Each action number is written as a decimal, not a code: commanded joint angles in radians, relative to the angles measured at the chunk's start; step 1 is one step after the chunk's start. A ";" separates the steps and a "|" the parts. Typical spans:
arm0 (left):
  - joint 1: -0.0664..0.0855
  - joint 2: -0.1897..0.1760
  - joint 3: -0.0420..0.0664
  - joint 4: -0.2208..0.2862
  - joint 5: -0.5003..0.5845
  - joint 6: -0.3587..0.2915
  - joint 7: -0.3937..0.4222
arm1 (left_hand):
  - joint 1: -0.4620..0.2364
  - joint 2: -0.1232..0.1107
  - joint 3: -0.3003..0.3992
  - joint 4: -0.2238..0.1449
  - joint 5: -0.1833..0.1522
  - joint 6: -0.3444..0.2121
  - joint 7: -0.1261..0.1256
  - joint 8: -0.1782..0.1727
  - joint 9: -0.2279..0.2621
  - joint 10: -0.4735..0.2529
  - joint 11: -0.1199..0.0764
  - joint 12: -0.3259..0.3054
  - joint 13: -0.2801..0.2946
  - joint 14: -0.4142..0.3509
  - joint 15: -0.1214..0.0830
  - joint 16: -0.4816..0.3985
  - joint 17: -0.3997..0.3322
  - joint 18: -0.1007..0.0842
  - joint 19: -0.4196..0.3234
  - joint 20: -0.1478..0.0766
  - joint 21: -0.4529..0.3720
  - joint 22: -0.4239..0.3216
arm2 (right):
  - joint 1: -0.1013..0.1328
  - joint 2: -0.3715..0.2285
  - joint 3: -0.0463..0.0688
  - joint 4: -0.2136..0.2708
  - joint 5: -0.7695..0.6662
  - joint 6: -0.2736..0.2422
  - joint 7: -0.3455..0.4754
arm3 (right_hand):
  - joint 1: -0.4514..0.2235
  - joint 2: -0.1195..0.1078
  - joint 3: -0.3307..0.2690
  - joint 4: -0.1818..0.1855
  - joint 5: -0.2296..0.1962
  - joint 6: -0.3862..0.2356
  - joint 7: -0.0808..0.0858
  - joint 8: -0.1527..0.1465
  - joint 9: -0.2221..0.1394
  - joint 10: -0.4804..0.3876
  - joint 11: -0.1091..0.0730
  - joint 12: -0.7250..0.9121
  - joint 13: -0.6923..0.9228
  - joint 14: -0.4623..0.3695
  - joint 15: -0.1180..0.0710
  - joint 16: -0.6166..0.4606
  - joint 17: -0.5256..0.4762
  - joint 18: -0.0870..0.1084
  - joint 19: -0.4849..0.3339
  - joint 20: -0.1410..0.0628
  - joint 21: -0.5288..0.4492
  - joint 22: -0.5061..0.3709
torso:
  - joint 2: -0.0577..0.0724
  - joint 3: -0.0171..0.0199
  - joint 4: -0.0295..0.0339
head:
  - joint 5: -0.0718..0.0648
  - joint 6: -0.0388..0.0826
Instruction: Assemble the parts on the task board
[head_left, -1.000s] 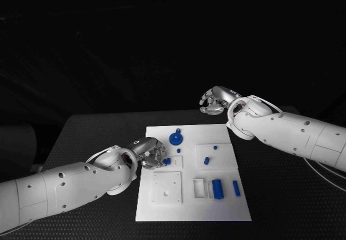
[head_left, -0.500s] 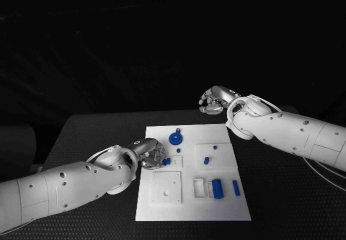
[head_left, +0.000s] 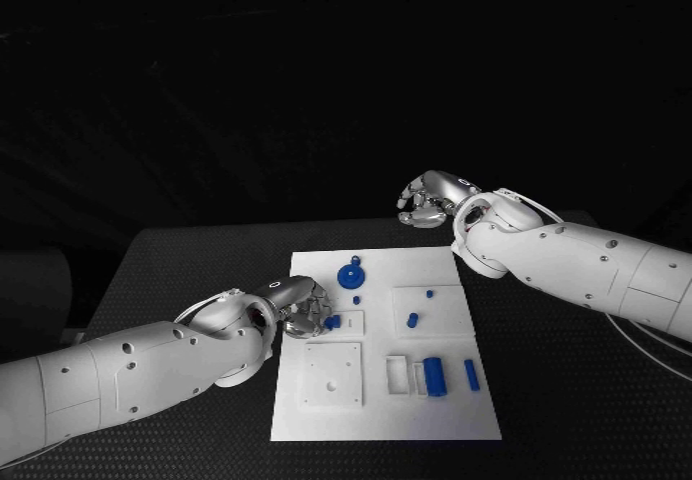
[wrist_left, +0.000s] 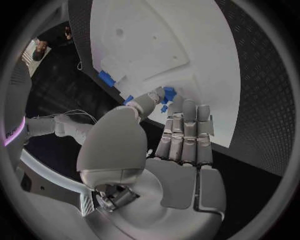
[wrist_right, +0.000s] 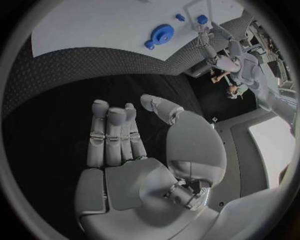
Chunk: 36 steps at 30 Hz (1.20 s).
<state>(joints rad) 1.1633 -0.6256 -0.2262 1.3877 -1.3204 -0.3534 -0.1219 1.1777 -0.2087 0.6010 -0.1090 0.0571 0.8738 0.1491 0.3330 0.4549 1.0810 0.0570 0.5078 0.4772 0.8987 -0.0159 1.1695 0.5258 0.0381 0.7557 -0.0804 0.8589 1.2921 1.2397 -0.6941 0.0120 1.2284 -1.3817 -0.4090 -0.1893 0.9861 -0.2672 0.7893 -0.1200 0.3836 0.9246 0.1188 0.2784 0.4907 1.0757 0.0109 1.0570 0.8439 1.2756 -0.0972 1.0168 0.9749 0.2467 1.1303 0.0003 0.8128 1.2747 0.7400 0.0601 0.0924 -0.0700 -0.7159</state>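
Observation:
The white task board (head_left: 387, 410) lies mid-table. My left hand (head_left: 293, 304) rests at the board's left edge, its thumb and fingertips pinching a small blue part (head_left: 333, 322) on a raised square plate; the same blue part (wrist_left: 168, 93) sits at the fingertips of the left hand (wrist_left: 178, 131) in the left wrist view. My right hand (head_left: 431, 200) hovers above the table's far edge beyond the board, holding nothing; the right hand (wrist_right: 125, 135) has its fingers curled and apart from the thumb. A blue disc (head_left: 352, 277) stands near the board's far end.
A small blue peg (head_left: 356, 299) stands by the disc, with two more pegs (head_left: 430, 296) (head_left: 413, 321) on the right plate. A blue block (head_left: 433, 376) and a blue bar (head_left: 472, 375) lie near the right edge. A white square plate (head_left: 333, 375) has a hole.

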 joint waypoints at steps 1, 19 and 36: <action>0.000 0.003 0.000 0.002 0.014 0.028 -0.003 | -0.029 -0.010 -0.006 0.028 0.000 -0.003 0.007 -0.010 -0.005 -0.005 0.002 0.009 -0.001 -0.004 -0.004 0.005 0.002 0.003 0.007 -0.036 -0.008 0.003 | 0.000 0.000 0.000 0.001 -0.002 0.009 0.009 | -0.006 0.001 -0.003 -0.004 0.006 -0.001 0.009 -0.005 0.002 -0.002 0.003 0.003 -0.001 0.006 0.003 -0.004 0.001 0.015 0.002 0.004 -0.005 0.001 | 0.000 0.0002 0.0001 | -0.001 -0.001; 0.001 0.007 0.001 -0.004 0.037 0.045 -0.009 | -0.096 -0.012 -0.018 0.105 0.003 -0.010 0.010 -0.024 -0.018 -0.017 0.005 0.016 -0.003 -0.010 -0.005 0.007 0.000 0.003 0.007 -0.038 -0.021 0.012 | 0.000 0.001 0.000 0.001 -0.002 0.011 0.009 | -0.006 0.002 -0.003 -0.004 0.006 0.000 0.009 -0.005 0.002 -0.002 0.003 0.004 -0.002 0.006 0.003 -0.005 0.002 0.015 0.003 0.003 -0.005 0.002 | 0.000 0.0003 0.0001 | -0.002 -0.001; 0.001 0.010 0.001 -0.006 0.021 0.045 -0.013 | 0.046 0.030 0.007 -0.026 0.034 -0.022 0.017 -0.034 -0.024 -0.040 0.013 0.021 -0.009 -0.016 -0.001 0.011 -0.001 0.000 0.005 -0.034 -0.031 0.029 | 0.000 0.002 0.000 0.000 -0.001 0.014 0.010 | -0.006 0.002 -0.003 -0.004 0.006 0.000 0.009 -0.005 0.002 -0.002 0.003 0.004 -0.003 0.007 0.003 -0.005 0.002 0.015 0.003 0.003 -0.005 0.002 | 0.000 -0.0003 0.0007 | -0.003 -0.002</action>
<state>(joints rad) 1.1633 -0.6180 -0.2257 1.3817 -1.2950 -0.3129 -0.1359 1.2132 -0.1789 0.6091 -0.1283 0.0880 0.8551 0.1639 0.3042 0.4317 1.0466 0.0696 0.5228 0.4698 0.8878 -0.0194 1.1772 0.5254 0.0373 0.7556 -0.0803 0.8315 1.3080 1.2397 -0.6931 0.0120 1.2281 -1.3811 -0.4064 -0.1882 0.9861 -0.2672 0.7893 -0.1200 0.3836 0.9254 0.1221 0.2784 0.4913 1.0757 0.0109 1.0570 0.8420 1.2756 -0.0972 1.0169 0.9756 0.2466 1.1302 0.0003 0.8128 1.2753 0.7397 0.0599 0.0930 -0.0735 -0.7191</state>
